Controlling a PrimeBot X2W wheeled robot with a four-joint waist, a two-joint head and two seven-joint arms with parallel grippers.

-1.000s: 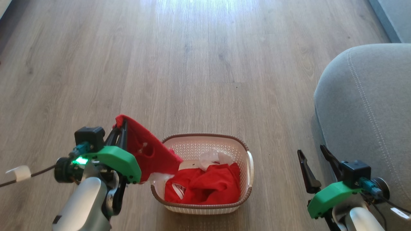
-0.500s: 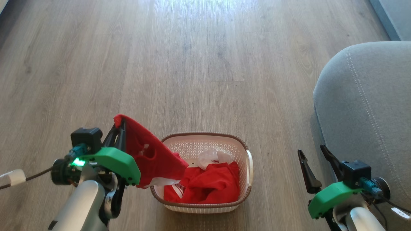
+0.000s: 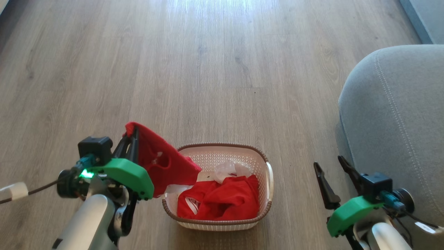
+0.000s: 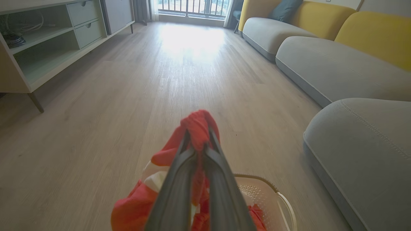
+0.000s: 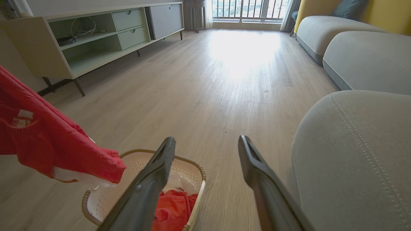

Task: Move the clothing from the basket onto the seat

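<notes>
My left gripper is shut on a red garment of the clothing, lifted above the basket's left end with its lower hem hanging over the rim. The cream basket sits on the floor with more red and white clothing inside. At the lower right my right gripper stands open and empty, between the basket and the grey seat.
Wood floor stretches ahead of the basket. A low sideboard on thin legs lines the left wall. More grey sofa cushions with yellow backs run along the right.
My right gripper has shifted a little to the left. The left gripper with the red garment has barely moved; the hanging hem has swung slightly.
</notes>
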